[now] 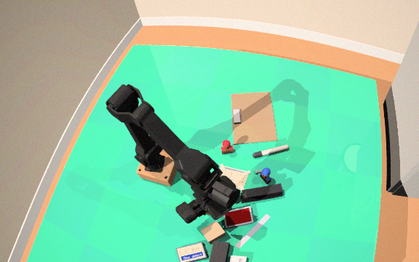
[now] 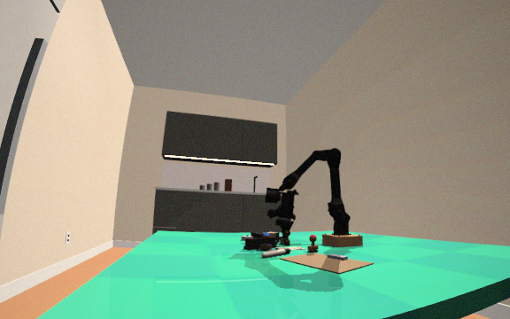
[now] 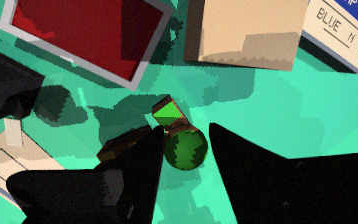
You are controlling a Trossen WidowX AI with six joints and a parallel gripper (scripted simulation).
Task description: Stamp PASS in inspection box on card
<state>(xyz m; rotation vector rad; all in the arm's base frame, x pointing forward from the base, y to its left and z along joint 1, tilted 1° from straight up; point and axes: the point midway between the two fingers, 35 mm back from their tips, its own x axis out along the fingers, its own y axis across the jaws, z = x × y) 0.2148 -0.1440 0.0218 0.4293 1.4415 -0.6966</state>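
My gripper [image 3: 186, 129] [image 2: 285, 230] is open, pointing down. Its fingers stand on either side of the green knob of a stamp [image 3: 185, 150], with narrow gaps; its green-topped base shows in front of the knob. A second, dark brownish-yellow stamp [image 3: 125, 144] is partly hidden behind the left finger. The card [image 1: 236, 175] [image 3: 0, 150] lies near the gripper, with tabs at its corners and a drawn box; it is partly out of the wrist view and no print can be made out. The red ink pad [image 1: 238, 217] [image 3: 80, 27] lies open. No PASS lettering is readable.
A red-knobbed stamp [image 1: 226, 146] [image 2: 312, 240], a blue-knobbed stamp [image 1: 265, 172], a marker [image 1: 272, 151] and a black bar [image 1: 262, 193] stand or lie around the card. A tan block [image 1: 212, 231] [image 3: 250, 30] and a blue-labelled stamp pad box [image 1: 192, 252] [image 3: 337, 32] lie beyond the pad.
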